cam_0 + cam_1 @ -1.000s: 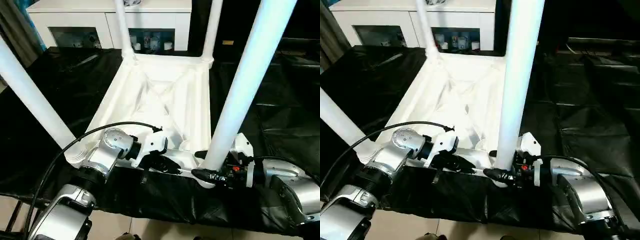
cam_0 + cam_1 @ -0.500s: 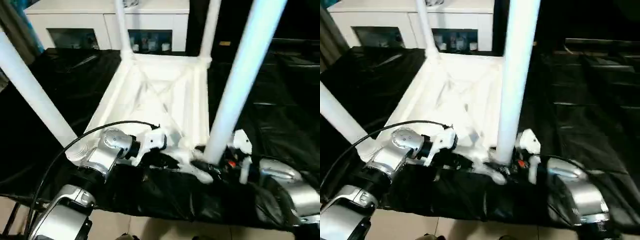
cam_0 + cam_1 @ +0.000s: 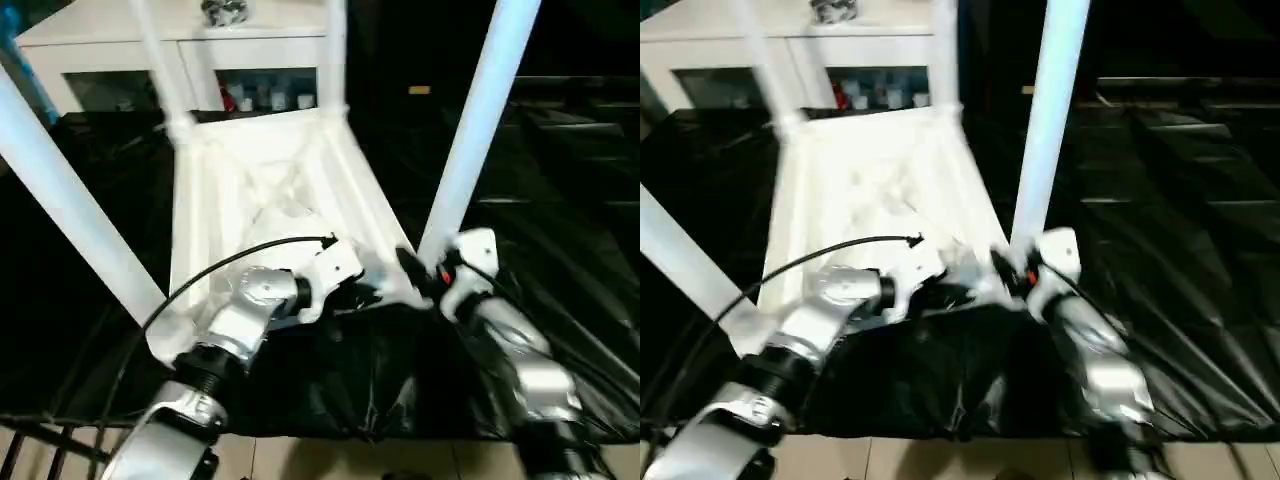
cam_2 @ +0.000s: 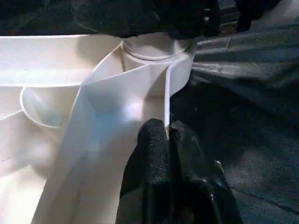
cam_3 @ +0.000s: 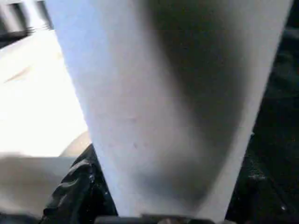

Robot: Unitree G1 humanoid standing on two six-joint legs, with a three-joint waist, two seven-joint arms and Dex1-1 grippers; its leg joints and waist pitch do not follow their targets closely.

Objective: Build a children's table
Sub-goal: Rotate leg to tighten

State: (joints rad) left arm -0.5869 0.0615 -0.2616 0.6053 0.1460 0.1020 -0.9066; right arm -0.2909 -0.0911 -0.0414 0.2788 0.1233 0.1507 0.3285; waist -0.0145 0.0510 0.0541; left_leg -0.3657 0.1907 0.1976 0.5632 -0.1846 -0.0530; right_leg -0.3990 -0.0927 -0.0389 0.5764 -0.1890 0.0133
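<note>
The children's table (image 3: 270,190) lies upside down on a black sheet, ribbed underside up, with its white legs standing in the corner sockets. My left gripper (image 3: 365,295) is at the near rim, and in the left wrist view its fingers (image 4: 154,149) are shut on the thin rim wall next to a corner socket (image 4: 156,51). My right gripper (image 3: 420,265) sits at the foot of the near right leg (image 3: 475,120). In the right wrist view that leg (image 5: 173,102) stands close between the fingers, with one black finger (image 5: 74,186) against its side.
A white cabinet (image 3: 100,40) with glass doors stands behind the table. The near left leg (image 3: 70,200) slants up past my left arm. Two far legs (image 3: 160,60) (image 3: 335,50) rise at the back. Crinkled black sheet (image 3: 560,200) covers the surface, its front edge near the floor.
The view has shifted. The table has turned, its far end swinging left and its near right corner moving away. My right forearm now points forward instead of lying across. The left gripper keeps its hold.
</note>
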